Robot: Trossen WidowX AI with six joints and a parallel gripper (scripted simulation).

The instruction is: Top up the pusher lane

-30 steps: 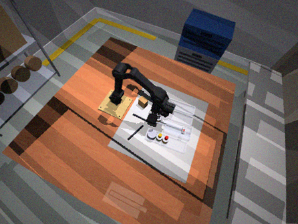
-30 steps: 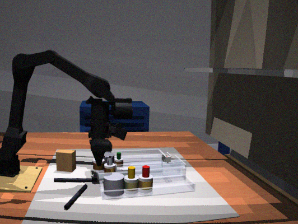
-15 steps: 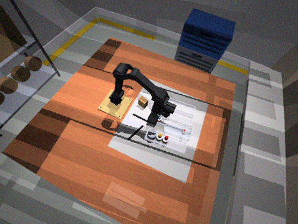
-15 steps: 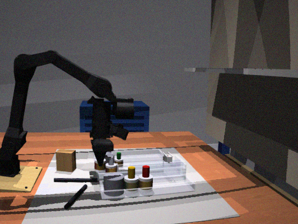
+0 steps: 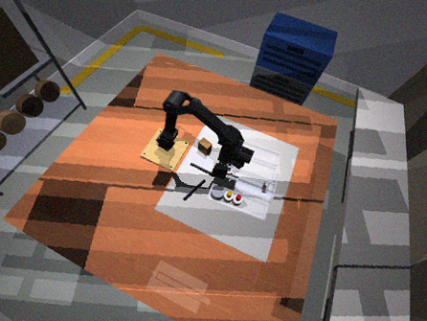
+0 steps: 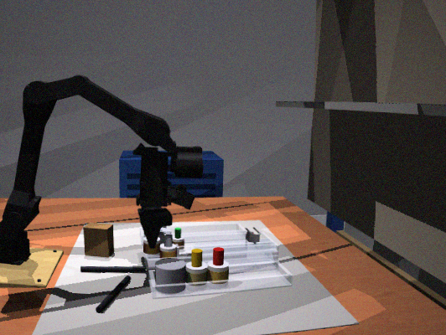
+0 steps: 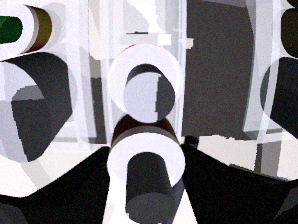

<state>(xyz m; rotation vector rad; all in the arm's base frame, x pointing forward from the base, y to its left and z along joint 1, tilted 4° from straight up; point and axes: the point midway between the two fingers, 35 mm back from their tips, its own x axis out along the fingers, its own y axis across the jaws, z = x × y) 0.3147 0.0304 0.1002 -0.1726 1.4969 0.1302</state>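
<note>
While the pincer (image 5: 220,171) (image 6: 152,244) (image 7: 144,152) is closed on the grey-capped amber jar (image 6: 147,248) (image 7: 147,175), it sits at the front end of the clear tray (image 5: 236,210) (image 6: 226,291) (image 7: 250,100), the end facing the worktop (image 5: 124,264) (image 6: 50,222) edge by the arm's yellow base plate (image 5: 151,157) (image 6: 51,268). Held jar is directly in front of the matching lane jar (image 6: 168,251) (image 7: 149,90), lined up with its lane. Looks close; can't tell if they touch, or if the held one's base is on the lane floor. Pusher plate is not clear to me from these angles.

Neighbour lane, towards the worktop edge nearest the exterior camera: grey cylinder (image 5: 217,192) (image 6: 170,274) at the front, then yellow-capped jar (image 5: 228,196) (image 6: 197,268), then red-capped jar (image 5: 238,199) (image 6: 218,266), all upright. Green-capped jar (image 6: 178,239) (image 7: 20,29) stands on the other side, towards the blue cabinet's worktop edge.

Brown block (image 5: 205,147) (image 6: 99,239) is off the tray, between base plate and tray on that cabinet-edge side. Two black rods (image 5: 201,168) (image 6: 113,269) lie in front of the tray, one pointing at it, the other angled towards the exterior camera's edge.
</note>
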